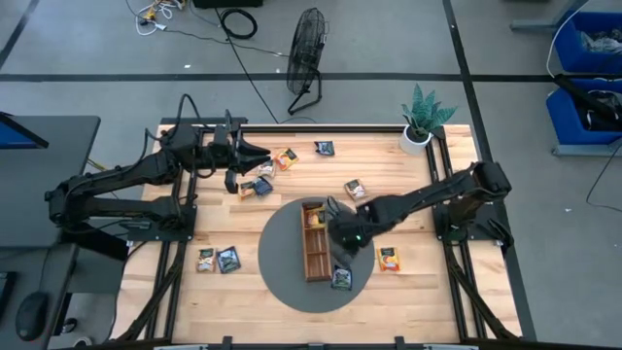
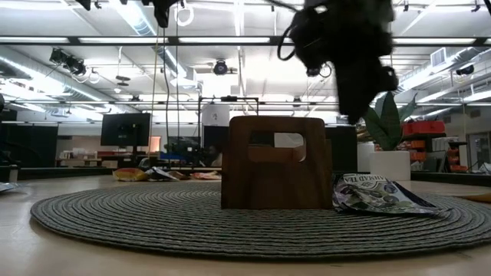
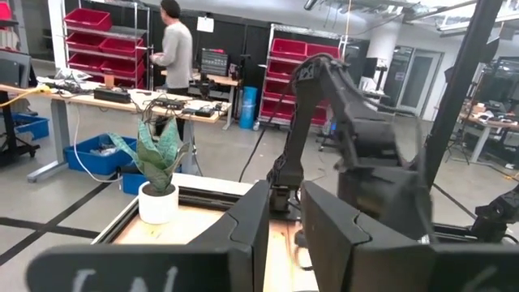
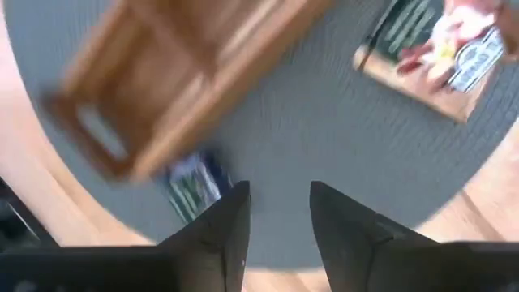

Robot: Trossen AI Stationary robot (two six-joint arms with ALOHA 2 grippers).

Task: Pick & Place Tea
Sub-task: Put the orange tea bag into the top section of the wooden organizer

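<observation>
Wood-topped counter point(image 1: 292, 292) carried a round grey woven mat point(image 1: 282, 277), with a wooden divided tray point(image 1: 314, 240) at its centre, evidently the destination for sorting. Tea sachets point(image 1: 218, 259) lay scattered about the counter; one dark sachet point(image 1: 341, 278) lay on the mat just beside the tray's near end. Right end effector point(image 1: 342, 236) hovered beside the tray, fingers parted and empty. Left end effector point(image 1: 260, 153) was held near the far sachets; its grip was partly open and empty. A potted plant point(image 1: 420, 119) occupied the far corner, a floor fan point(image 1: 306, 60) beyond. A person stood at distant benches in the workshop
</observation>
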